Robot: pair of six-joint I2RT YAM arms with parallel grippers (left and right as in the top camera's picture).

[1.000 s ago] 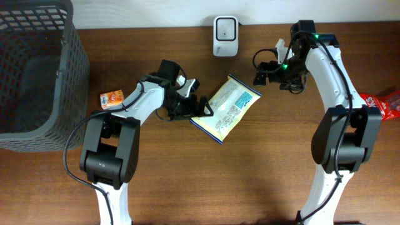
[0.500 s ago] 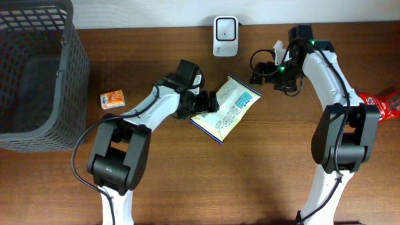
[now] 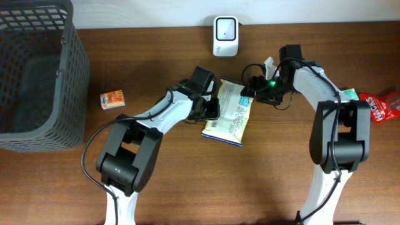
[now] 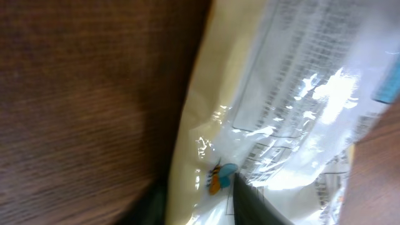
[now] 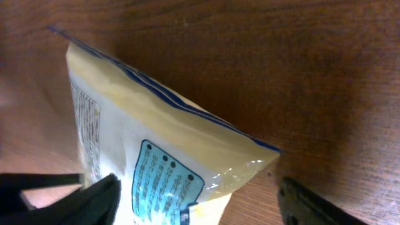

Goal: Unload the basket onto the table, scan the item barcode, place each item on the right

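One glossy, crinkled yellow pouch (image 3: 229, 114) lies flat on the wood-grain table (image 3: 281, 162), between two grippers. The right gripper (image 5: 199, 184) has its jaws apart, straddling the pouch's blue-edged corner. The left gripper (image 3: 212, 110) meets its left edge, perhaps pinching; I cannot tell. One boxy white scanner (image 3: 225, 28) stands beyond.

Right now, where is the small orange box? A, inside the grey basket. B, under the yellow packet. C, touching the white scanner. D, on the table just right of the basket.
D: the orange box lies on the bare table just right of the basket, outside its wall, with nothing on top of it.
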